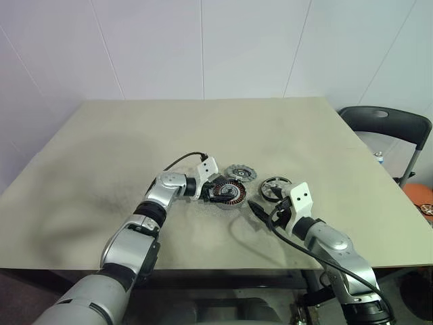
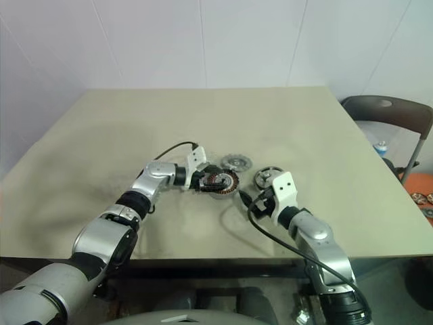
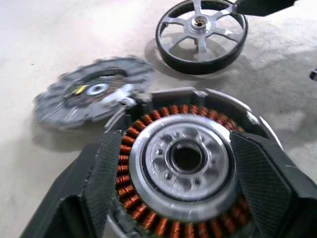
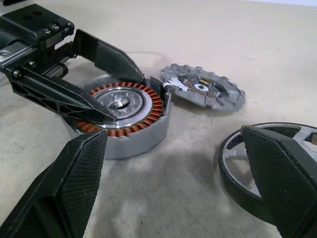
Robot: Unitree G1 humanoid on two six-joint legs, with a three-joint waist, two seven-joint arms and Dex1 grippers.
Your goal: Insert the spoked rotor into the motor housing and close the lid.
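Motor housing (image 1: 229, 192) sits on the beige table (image 1: 101, 149), copper windings facing up around its silver hub. From where I stand, the left gripper (image 4: 111, 82) reaches in from the robot's left with its two black fingers (image 3: 101, 178) spread on either side of the housing's rim; whether the pads actually press on the rim I cannot tell. Just behind the housing, the lid (image 1: 241, 172) slopes from its hinge on the rim, a grey toothed disc close to the housing wall. To the robot's right of the housing, the spoked rotor (image 1: 275, 187) rests flat on the table, a black ring with silvery spokes. The right gripper (image 1: 260, 211) hovers low beside the rotor, jaws wide apart and pinching nothing, one finger (image 4: 280, 176) near the rotor's rim. A dark chair (image 1: 389, 128) stands past the table's far right corner.
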